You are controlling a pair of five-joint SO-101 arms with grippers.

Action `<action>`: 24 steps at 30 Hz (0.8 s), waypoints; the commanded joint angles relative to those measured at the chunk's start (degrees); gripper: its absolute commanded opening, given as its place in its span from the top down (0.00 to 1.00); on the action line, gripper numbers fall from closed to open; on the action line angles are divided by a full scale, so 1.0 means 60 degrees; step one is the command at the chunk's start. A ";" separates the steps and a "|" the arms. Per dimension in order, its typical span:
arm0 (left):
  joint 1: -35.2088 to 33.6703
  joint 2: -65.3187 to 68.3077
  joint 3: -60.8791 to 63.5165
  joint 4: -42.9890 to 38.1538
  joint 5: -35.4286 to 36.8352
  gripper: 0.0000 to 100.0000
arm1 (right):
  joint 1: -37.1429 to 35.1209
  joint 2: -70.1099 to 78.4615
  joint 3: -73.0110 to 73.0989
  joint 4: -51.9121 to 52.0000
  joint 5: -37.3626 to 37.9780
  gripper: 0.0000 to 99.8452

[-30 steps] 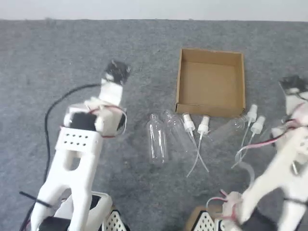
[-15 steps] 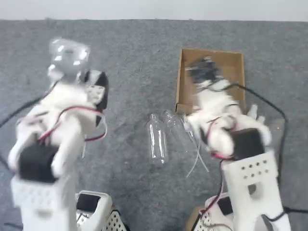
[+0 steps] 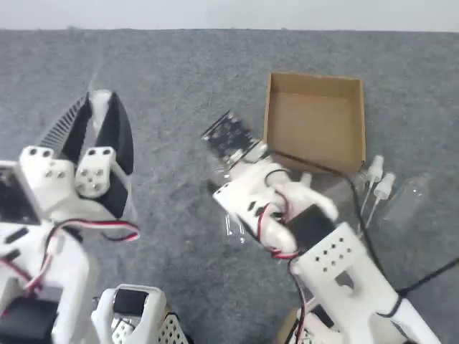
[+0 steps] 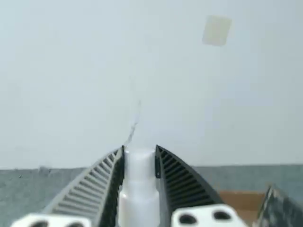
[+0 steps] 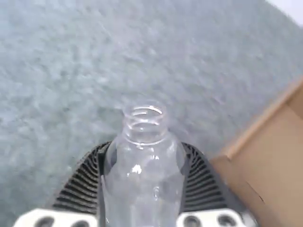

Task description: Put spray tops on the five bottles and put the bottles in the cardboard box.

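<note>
In the left wrist view we see the left end effector [image 4: 140, 152] closed on a white spray top [image 4: 139, 189], with the wall [image 4: 151, 71] behind it. In the right wrist view the right end effector [image 5: 144, 149] is clamped round a clear bottle [image 5: 142, 165], its open neck past the fingertips, beside the cardboard box [image 5: 272, 161]. From above we see two loose tops [image 3: 376, 170] and a second bottle [image 3: 407, 199] lying on the worktop [image 3: 179, 72] by the box. Half a second ago the right arm stood over the box front. It has since swung toward the left arm and covers the spot where two bottles lay.
</note>
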 commanded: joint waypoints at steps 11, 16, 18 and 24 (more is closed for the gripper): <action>0.0044 0.0029 0.1912 -0.3692 0.1788 0.99 | -0.1209 -0.1150 0.2286 -0.3480 -0.0103 0.99; 0.0059 0.0044 0.2440 -0.4264 0.2168 0.99 | -0.1267 -0.1985 0.2945 -0.3963 -0.0103 0.99; 0.0278 0.0044 0.2674 -0.4293 0.2168 0.99 | -0.1267 -0.2117 0.2960 -0.3963 -0.0117 0.99; 0.0777 0.0044 0.3275 -0.4982 0.2168 0.99 | -0.1267 -0.2132 0.2960 -0.3949 -0.0513 0.99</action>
